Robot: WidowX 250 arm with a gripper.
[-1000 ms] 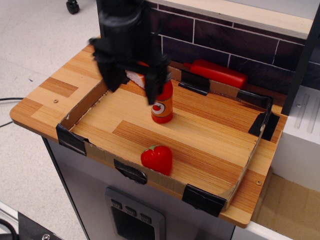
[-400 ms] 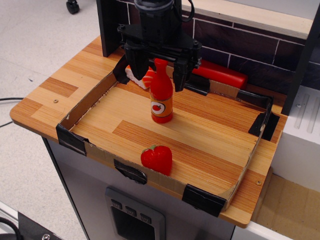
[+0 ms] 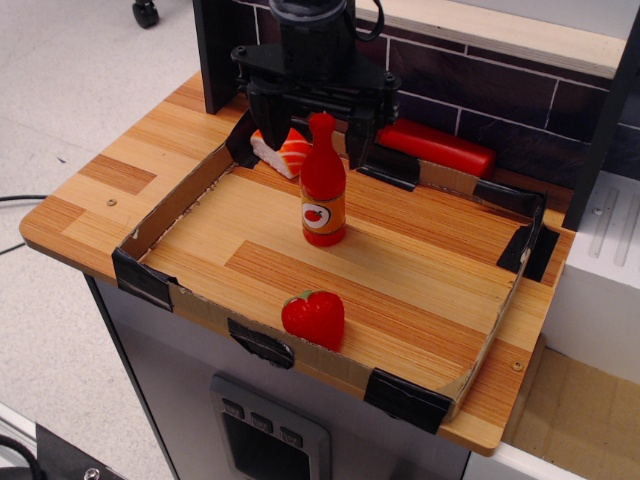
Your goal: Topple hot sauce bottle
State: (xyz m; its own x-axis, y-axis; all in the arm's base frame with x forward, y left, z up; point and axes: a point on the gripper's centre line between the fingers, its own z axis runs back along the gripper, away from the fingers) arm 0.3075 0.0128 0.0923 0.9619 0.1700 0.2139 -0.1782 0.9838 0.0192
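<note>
The only view looks down at an angle onto a light wooden surface (image 3: 420, 270) ringed by a low cardboard rim with black tape at its corners.

The small glossy red plastic hot sauce bottle (image 3: 323, 190) has a narrow neck, a red cap and an orange label with a round white-and-red emblem. It stands toward the back of the walled area, left of the middle.

Behind it, the black robot gripper (image 3: 310, 150) hangs with its jaws spread wide, one on each side of the bottle's neck and cap; whether either touches the bottle cannot be told. A white-and-orange toy piece (image 3: 282, 148) lies at the back rim, partly hidden by the jaw on the left of the view. A longer plain dark-red bottle (image 3: 440, 145) lies on its side beyond the rim, against the dark brick-pattern wall. A red heart-shaped strawberry toy (image 3: 314, 318) sits near the front rim, well apart from the bottle.

The bottle is upright, its long axis vertical, cap up, label facing the front.
</note>
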